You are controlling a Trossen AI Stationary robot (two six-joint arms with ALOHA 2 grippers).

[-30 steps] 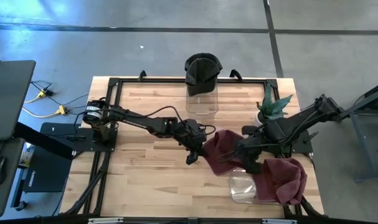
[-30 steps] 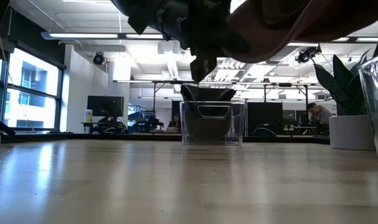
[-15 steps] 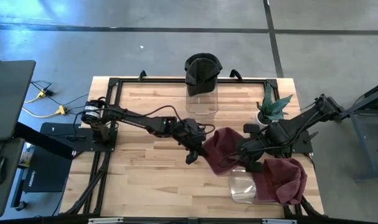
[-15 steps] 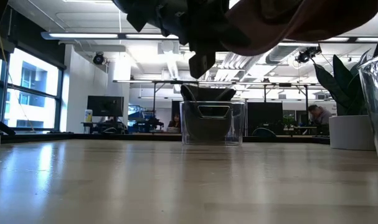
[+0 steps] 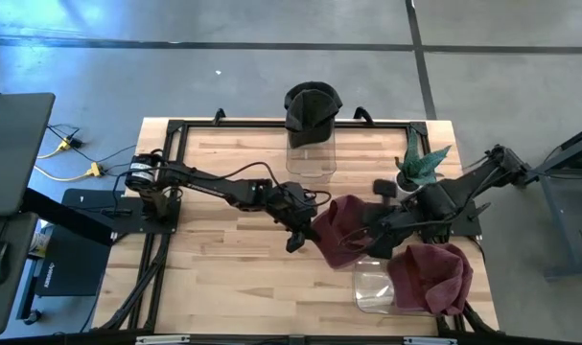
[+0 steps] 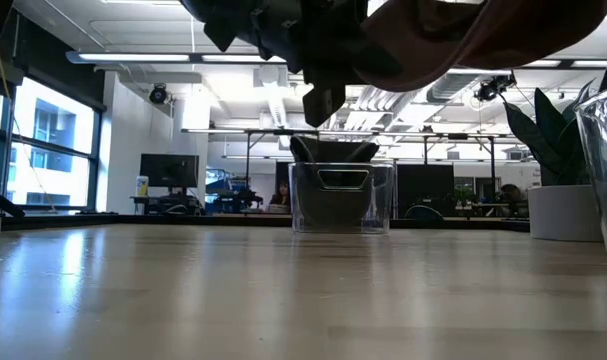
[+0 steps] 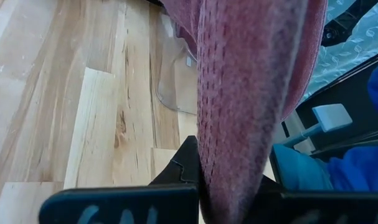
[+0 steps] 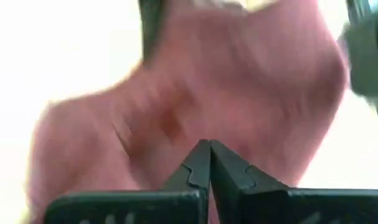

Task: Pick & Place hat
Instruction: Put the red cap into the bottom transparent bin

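Note:
A maroon knitted hat [image 5: 340, 230] hangs in the air over the table's middle, between my two grippers, and shows along the top of the low view [image 6: 463, 40]. My left gripper [image 5: 308, 232] comes from the table's left and is shut on the hat's left side. My right gripper [image 5: 372, 235] comes from the right and is shut at the hat's right side. The hat fills most of the right wrist view [image 8: 195, 93]. My left gripper pinches a fold of the hat's knitted fabric [image 7: 238, 155] between its two fingers, coming level from the table's left. The hat is lifted clear of the table and hangs beyond the fingers. My right gripper has its shut fingertips [image 8: 198, 158] against the hat's right side, coming from the table's right. Which part lies between them is hidden by the fingers themselves. The hat is off the table here too.
A second maroon hat [image 5: 432, 278] sits over a clear container [image 5: 372, 287] at the near right. A black hat on a clear container [image 5: 312, 120] stands at the far edge, also in the low view [image 6: 340, 195]. A potted plant [image 5: 420, 165] stands at the far right.
My right arm has shifted a little toward the table's far edge, and the hat's right side has drawn in and risen slightly with it. The left gripper has kept its hold in place.

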